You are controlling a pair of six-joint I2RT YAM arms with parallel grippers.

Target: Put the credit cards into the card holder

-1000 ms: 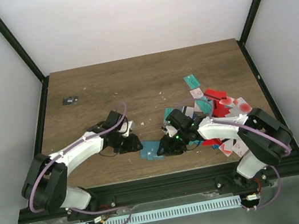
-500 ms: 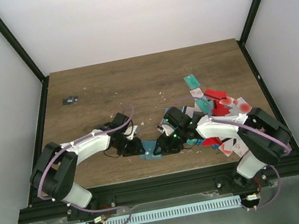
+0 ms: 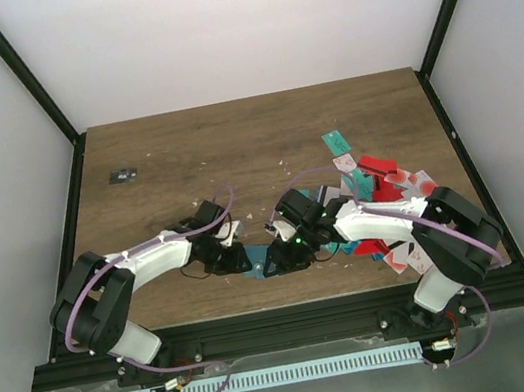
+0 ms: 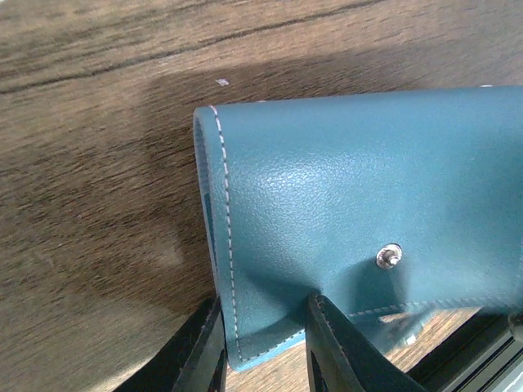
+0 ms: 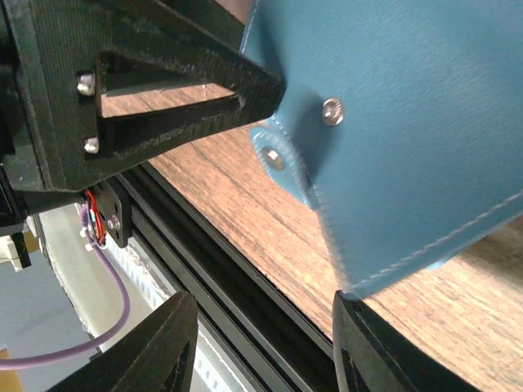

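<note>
The left gripper [image 4: 265, 331] has just moved down, and its 2 fingers now pinch the corner of the teal card holder [image 4: 343, 180], which lies at 6 o'clock on the table [image 3: 232, 140]. The right gripper [image 5: 261, 318], at the holder's 3 o'clock side, stands apart and pinches nothing. I think the holder is being steadied for opening. The credit cards [image 3: 382, 185] wait at 3 o'clock.
</note>
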